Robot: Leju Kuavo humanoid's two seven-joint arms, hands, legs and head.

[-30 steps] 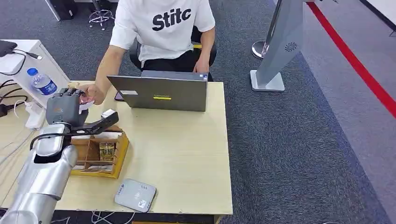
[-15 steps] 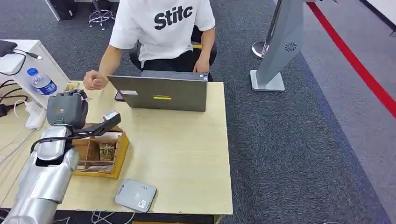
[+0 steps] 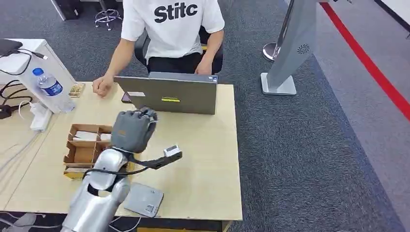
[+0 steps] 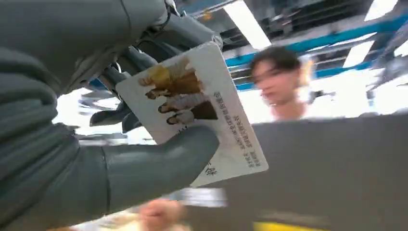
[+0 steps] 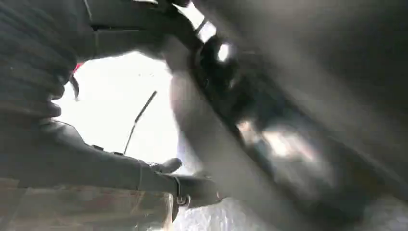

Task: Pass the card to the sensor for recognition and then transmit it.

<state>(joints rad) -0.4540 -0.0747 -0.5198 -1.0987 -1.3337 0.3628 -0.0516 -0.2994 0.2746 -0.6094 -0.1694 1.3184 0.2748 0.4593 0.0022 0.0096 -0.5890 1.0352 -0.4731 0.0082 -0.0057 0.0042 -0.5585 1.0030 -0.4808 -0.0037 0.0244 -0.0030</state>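
Card pinched (thumb under) by fingers.

Wooden table on grey carpet — red floor stripe

The card, white with printed figures and lines of small text, is being held tilted between thumb and fingers of the left hand. The grey sensor is lying flat near the table's front edge.
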